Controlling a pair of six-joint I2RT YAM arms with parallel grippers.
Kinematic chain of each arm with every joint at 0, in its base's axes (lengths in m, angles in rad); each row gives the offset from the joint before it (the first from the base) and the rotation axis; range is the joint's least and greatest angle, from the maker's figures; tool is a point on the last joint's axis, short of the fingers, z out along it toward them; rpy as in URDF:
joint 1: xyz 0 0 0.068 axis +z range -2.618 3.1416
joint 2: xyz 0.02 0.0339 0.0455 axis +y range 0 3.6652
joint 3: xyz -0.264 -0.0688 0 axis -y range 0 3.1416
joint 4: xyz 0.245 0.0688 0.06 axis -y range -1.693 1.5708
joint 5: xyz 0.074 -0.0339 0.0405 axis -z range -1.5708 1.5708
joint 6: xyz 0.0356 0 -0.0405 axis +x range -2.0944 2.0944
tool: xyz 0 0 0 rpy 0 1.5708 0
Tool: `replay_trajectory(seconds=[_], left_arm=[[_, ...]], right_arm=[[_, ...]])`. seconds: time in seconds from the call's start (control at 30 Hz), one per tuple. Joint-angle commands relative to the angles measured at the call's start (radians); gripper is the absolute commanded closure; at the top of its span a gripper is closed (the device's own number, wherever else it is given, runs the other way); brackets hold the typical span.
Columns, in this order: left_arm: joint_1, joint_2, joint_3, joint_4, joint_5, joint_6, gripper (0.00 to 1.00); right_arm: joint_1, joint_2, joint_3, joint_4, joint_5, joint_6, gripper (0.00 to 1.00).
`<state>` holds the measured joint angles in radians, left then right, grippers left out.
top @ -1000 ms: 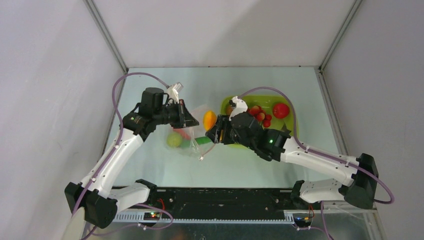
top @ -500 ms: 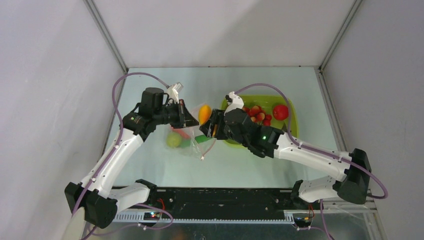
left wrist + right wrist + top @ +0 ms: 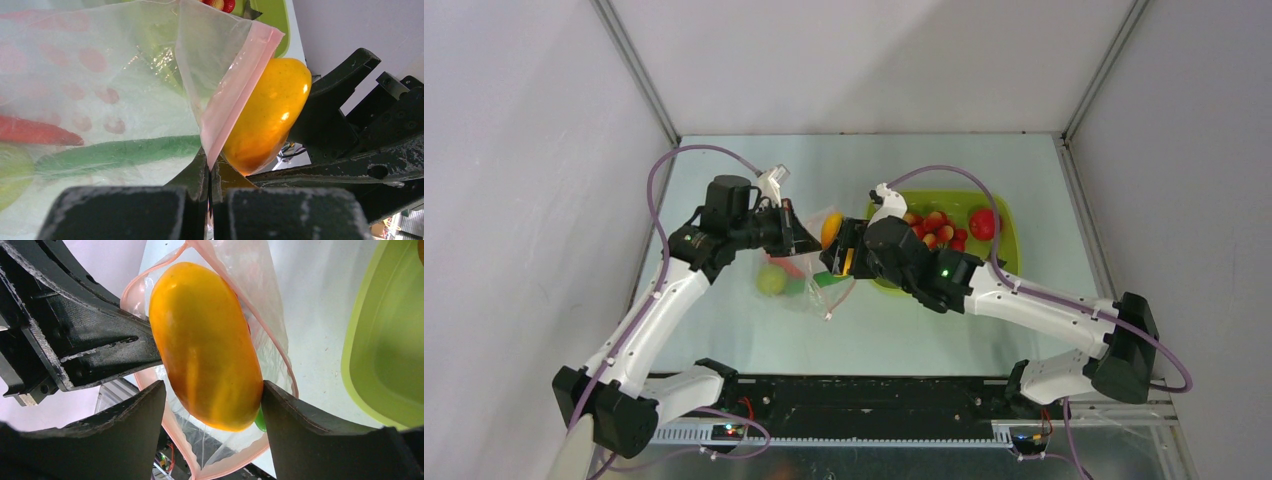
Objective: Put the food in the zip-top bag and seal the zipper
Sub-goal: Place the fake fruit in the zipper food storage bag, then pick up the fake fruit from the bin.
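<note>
The right claw (image 3: 212,397) is clamping a smooth, glossy, oval orange-yellow piece (image 3: 205,340) between its two black fingers and is holding it at the mouth of the zip-top bag (image 3: 100,90). The left claw (image 3: 209,172) is pinching tight on the bag's rim, holding up the pinkish-red zipper (image 3: 240,95) so that the strip is touching the piece's side. The bag is hanging clear and crinkled between the two claws, its lower part resting on the bench (image 3: 904,330). Inside it a long green pod (image 3: 115,152), a lime (image 3: 771,280) and a red piece (image 3: 35,131) are showing through the plastic. Farther right, a lime-green tub (image 3: 1009,250) is sitting on the pale, faintly reflective bench, holding a red tomato (image 3: 984,222) and strawberries (image 3: 936,225). Plain grey-white walls are closing in the bench on three sides.
</note>
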<state>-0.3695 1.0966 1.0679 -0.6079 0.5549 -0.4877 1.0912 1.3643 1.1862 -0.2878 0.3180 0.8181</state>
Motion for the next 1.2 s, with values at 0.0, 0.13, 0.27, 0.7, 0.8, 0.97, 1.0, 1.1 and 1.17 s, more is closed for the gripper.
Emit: replay_trajectory(seconds=[0.0, 0.13, 0.27, 0.7, 0.8, 0.97, 1.0, 1.1, 1.17], left_arm=[[-0.003, -0.026, 0.02, 0.026, 0.033, 0.008, 1.0], [-0.005, -0.029, 0.02, 0.026, 0.031, 0.009, 1.0], [-0.004, -0.027, 0.019, 0.026, 0.033, 0.009, 1.0], [-0.004, -0.033, 0.02, 0.027, 0.036, 0.01, 1.0], [-0.004, -0.033, 0.02, 0.027, 0.036, 0.01, 1.0], [-0.003, -0.032, 0.02, 0.026, 0.036, 0.01, 1.0], [-0.004, -0.032, 0.02, 0.026, 0.036, 0.01, 1.0], [-0.004, -0.031, 0.018, 0.026, 0.037, 0.01, 1.0], [-0.003, -0.03, 0.018, 0.027, 0.038, 0.011, 1.0]], right_arm=[[0.008, 0.002, 0.048, -0.001, 0.034, 0.001, 0.26], [0.008, -0.002, 0.047, -0.011, 0.047, 0.0, 0.26], [0.009, -0.005, 0.047, -0.012, 0.049, -0.005, 0.26], [0.015, -0.021, 0.047, 0.005, 0.06, -0.041, 0.24], [0.015, -0.036, 0.047, 0.025, 0.055, -0.073, 0.24], [0.015, -0.102, 0.047, 0.03, 0.098, -0.164, 0.22], [0.012, -0.113, 0.047, 0.017, 0.11, -0.197, 0.2], [-0.002, -0.172, 0.046, -0.026, 0.201, -0.285, 0.14], [-0.031, -0.204, 0.034, -0.064, 0.25, -0.319, 0.07]])
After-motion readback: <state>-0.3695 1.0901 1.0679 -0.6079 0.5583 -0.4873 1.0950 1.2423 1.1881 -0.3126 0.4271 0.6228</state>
